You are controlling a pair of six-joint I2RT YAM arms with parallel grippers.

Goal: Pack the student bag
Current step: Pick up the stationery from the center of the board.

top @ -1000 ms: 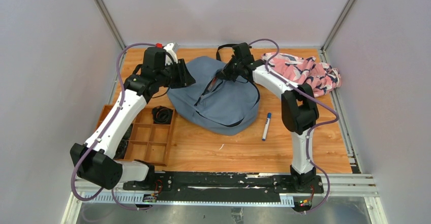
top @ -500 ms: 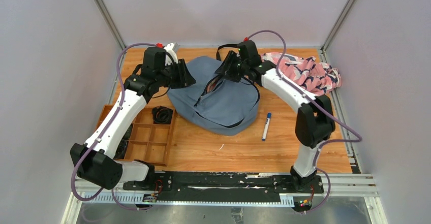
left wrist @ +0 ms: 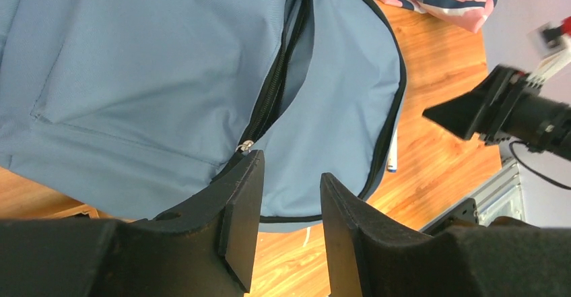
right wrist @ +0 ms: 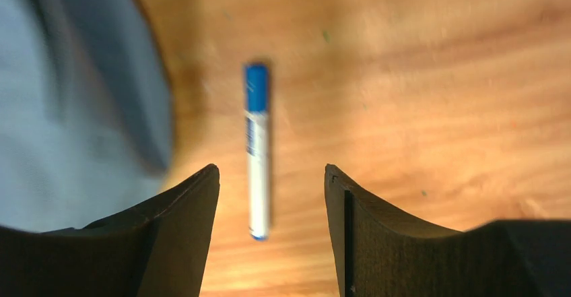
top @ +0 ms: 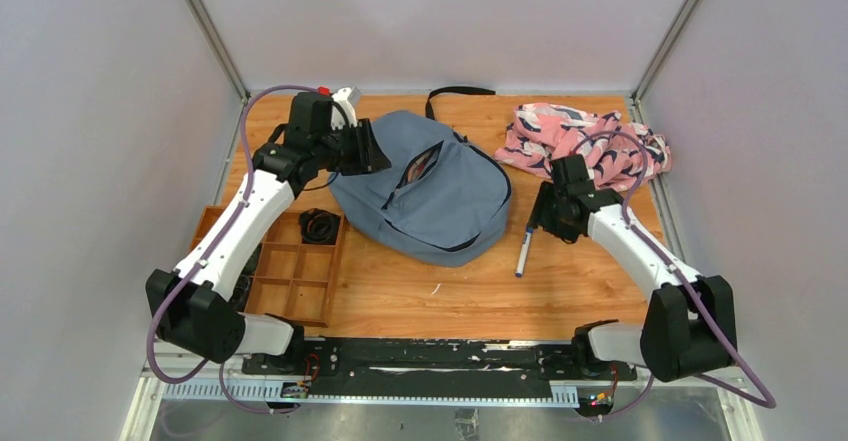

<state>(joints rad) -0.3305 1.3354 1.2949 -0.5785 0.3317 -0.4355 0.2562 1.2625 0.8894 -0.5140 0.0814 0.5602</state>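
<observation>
Just above the desk (right wrist: 438,75), my right pincer (right wrist: 271,170) hangs with its jaws wide and empty. A white marker with a blue cap (right wrist: 257,155) lies on the wood straight below the gap, touched by neither finger. My left pincer (left wrist: 291,169) is partly open at the left edge of the student bag (top: 440,196). Nothing is clamped between its fingers, and the silver zipper pull (left wrist: 246,147) sits just beside one fingertip. From that pull a dark zipper seam (left wrist: 283,75) runs away across the fabric and gapes open. The grey-blue bag lies flat in the middle of the desk toward the far side, between my two arms. Its black strap (top: 458,91) loops out behind it. The marker rests near the bag's right edge. A pink, white and navy patterned cloth (top: 585,146) is heaped in the far right corner, apart from the bag. A wooden compartment tray (top: 290,276) sits at the near left, with a black coil (top: 320,226) in its far right compartment.
</observation>
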